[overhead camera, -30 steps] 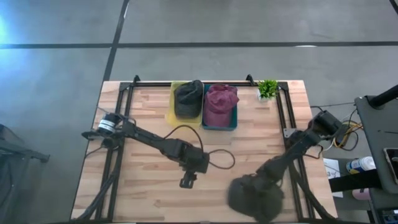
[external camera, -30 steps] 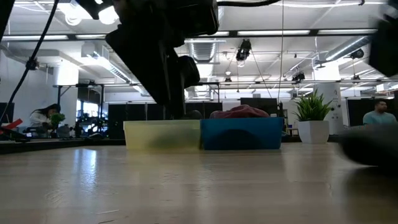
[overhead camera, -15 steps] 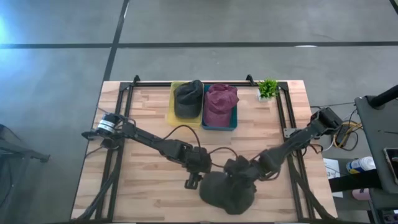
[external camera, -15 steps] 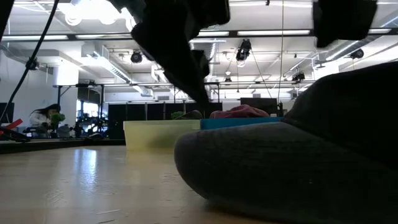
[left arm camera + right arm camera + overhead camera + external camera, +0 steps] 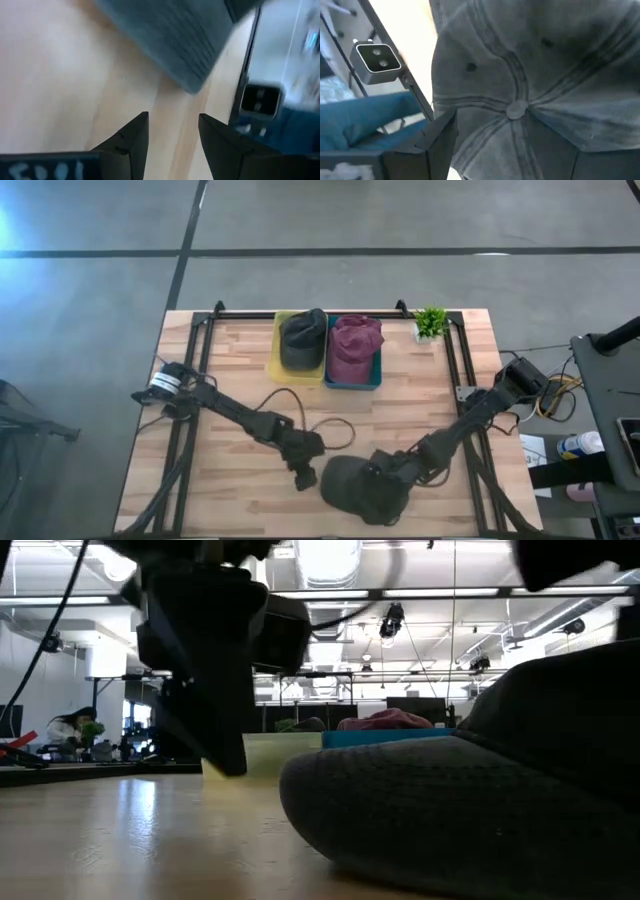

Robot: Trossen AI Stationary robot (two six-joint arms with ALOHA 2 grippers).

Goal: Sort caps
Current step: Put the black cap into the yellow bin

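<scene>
Item: loose olive-grey cap (image 5: 358,488), lying crown-up on the desk (image 5: 230,360) at its near edge, brim toward the left claw (image 5: 303,477). Right claw (image 5: 385,471): set over the crown, its two fingers (image 5: 440,135) spread to either side of the top button (image 5: 518,108); whether they pinch the fabric or only straddle it cannot be told. Left claw: just beside the cap's brim (image 5: 175,45), fingers (image 5: 132,135) spread with bare desk between them, holding nothing. Far from both claws, across the desk: yellow bin (image 5: 283,370) with an olive-grey cap (image 5: 302,337) in it, and touching it a teal bin (image 5: 352,383) with a maroon cap (image 5: 356,340) in it; a small potted plant (image 5: 430,322) stands near the teal bin. No further caps show on the desk. Step in hand, by judgement: securing the loose olive-grey cap for transfer, with the sort seemingly well along. Next move calls for: a firm pinch on soft fabric that will sag and fold, a lift high enough for the brim to clear the bin wall, then carriage to the yellow bin, matching colour. Risk: the cap slips or drapes over the rim.
</scene>
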